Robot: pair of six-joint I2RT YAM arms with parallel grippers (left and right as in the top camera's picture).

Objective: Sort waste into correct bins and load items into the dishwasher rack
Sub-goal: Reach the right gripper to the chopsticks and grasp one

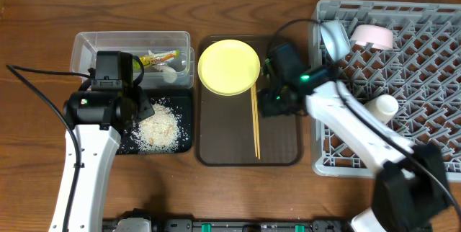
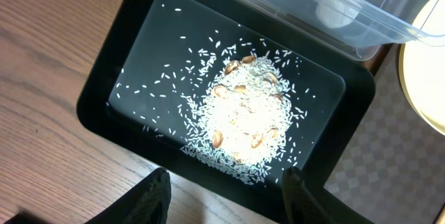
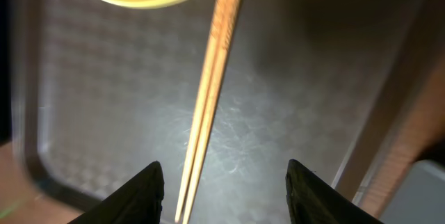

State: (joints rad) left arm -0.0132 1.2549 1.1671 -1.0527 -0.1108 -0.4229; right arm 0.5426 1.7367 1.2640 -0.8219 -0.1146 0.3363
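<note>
Yellow plate (image 1: 228, 67) on brown tray (image 1: 281, 145) from above, chopsticks (image 1: 254, 120) just beside. Grey rack (image 1: 432, 138) at right, wrapper (image 1: 160, 58) in clear bin (image 1: 86, 45).

At left wrist: rice (image 2: 243, 116) heaped in black bin (image 2: 125, 64), left gripper (image 2: 226, 189) wide, empty.

At right wrist: right gripper (image 3: 224, 175) wide over chopsticks, holding nothing.

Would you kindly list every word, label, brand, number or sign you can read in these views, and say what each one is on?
None can be read.
The snack wrapper in the clear container carries print, but it is too small and blurred to make out.
No lettering shows on the yellow plate, chopsticks, black tray or dishwasher rack.
</note>
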